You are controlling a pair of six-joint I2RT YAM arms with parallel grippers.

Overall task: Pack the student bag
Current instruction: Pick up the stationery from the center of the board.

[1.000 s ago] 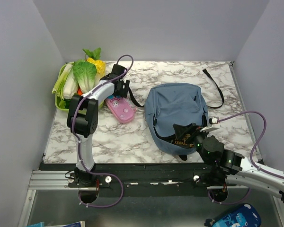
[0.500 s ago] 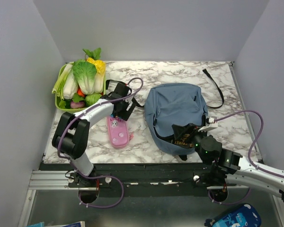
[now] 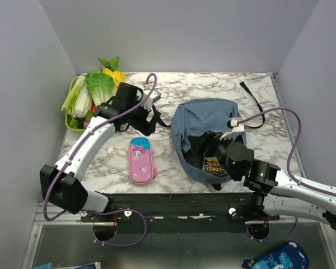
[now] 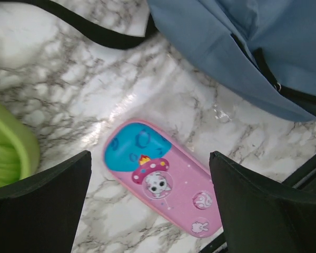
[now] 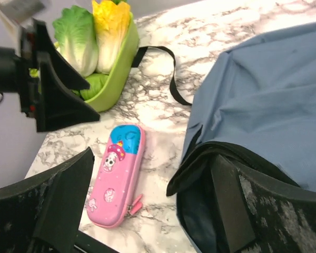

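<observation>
The student bag (image 3: 208,126), dusty blue with black straps, lies right of centre with its dark mouth facing the near edge; a dark book (image 3: 215,165) shows inside. My right gripper (image 3: 200,144) hovers open at that mouth. In its wrist view one finger (image 5: 237,208) sits by the bag's black rim (image 5: 221,150). A pink pencil case (image 3: 141,161) lies flat on the marble, left of the bag. My left gripper (image 3: 144,123) hangs open above and behind it. The pencil case (image 4: 160,182) shows between the spread fingers, untouched.
A green basket (image 3: 69,119) of toy vegetables stands at the back left. The bag's black strap (image 3: 256,105) trails to the back right, another strap (image 4: 95,32) runs under my left arm. A bright-blue pouch (image 3: 277,259) lies below the table's front edge.
The pencil case has moved from beside the basket toward the near edge. My left gripper has pulled back and up from it. My right gripper has moved forward over the bag's mouth.
</observation>
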